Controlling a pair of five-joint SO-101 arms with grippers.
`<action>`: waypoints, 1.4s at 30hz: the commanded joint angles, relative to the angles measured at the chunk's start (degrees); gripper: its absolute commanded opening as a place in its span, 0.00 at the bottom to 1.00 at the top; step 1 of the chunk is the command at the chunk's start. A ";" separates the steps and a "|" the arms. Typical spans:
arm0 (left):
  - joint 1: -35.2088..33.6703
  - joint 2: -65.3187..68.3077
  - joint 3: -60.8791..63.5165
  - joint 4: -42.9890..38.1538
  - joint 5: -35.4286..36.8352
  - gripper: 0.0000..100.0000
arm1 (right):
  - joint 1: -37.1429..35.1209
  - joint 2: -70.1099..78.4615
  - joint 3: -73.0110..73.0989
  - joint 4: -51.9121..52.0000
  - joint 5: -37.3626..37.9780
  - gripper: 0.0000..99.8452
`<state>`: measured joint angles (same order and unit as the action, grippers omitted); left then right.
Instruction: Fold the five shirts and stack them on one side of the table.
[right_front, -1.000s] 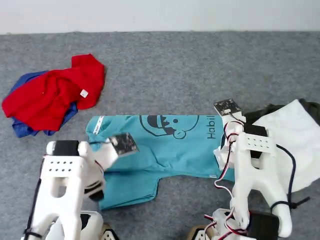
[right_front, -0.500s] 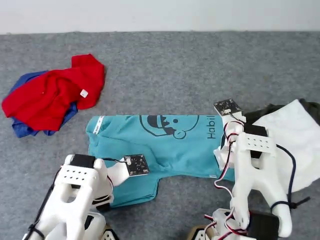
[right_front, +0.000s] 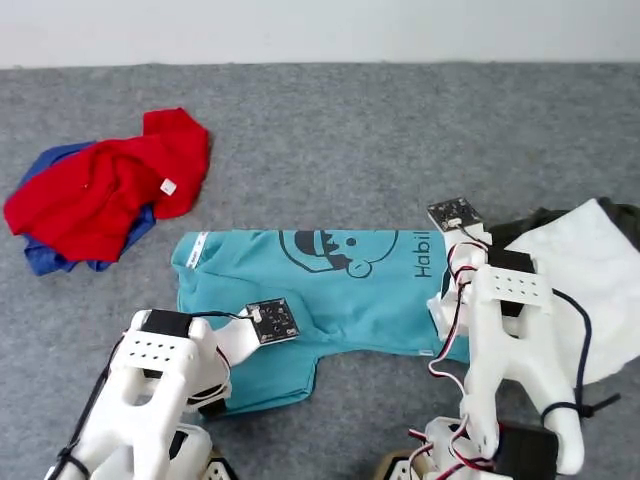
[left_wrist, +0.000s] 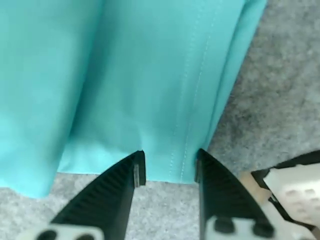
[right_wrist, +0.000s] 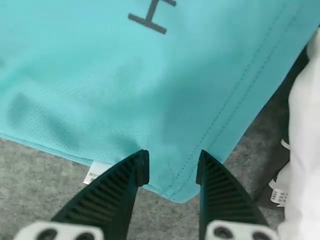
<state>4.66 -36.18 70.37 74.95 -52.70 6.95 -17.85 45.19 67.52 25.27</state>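
A teal shirt (right_front: 330, 290) with a dark print lies spread flat across the middle of the grey table. In the high view my left arm (right_front: 160, 370) is at its near-left part, over the sleeve. My left gripper (left_wrist: 169, 167) is open, its fingertips (left_wrist: 139, 167) straddling the stitched hem at the cloth's edge. My right arm (right_front: 505, 320) stands at the shirt's right end. My right gripper (right_wrist: 171, 167) is open too, low over the teal shirt (right_wrist: 150, 80) near its hem corner and a small white label (right_wrist: 94, 175).
A red shirt (right_front: 110, 190) lies crumpled on a blue shirt (right_front: 45, 255) at the far left. A white shirt (right_front: 580, 270) covers a dark shirt (right_front: 535, 222) at the right edge, close to my right arm. Bare grey table (right_front: 350, 140) stretches behind the teal shirt.
My left arm has swung right and toward the near edge, bringing its gripper down to the teal shirt's lower hem. The right arm and the shirts have not moved.
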 joint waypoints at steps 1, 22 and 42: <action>0.44 -0.18 -1.19 -0.62 0.44 0.16 | -0.13 -0.75 -1.76 0.22 0.70 0.17; 0.53 -0.18 2.24 -5.80 0.44 0.09 | -0.13 -0.75 -1.76 0.13 0.70 0.17; 0.26 -0.18 -13.85 2.81 2.20 0.01 | -0.13 -0.75 -1.76 0.04 -0.70 0.17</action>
<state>4.66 -36.18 59.12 79.96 -52.53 6.95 -17.85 45.19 67.52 25.27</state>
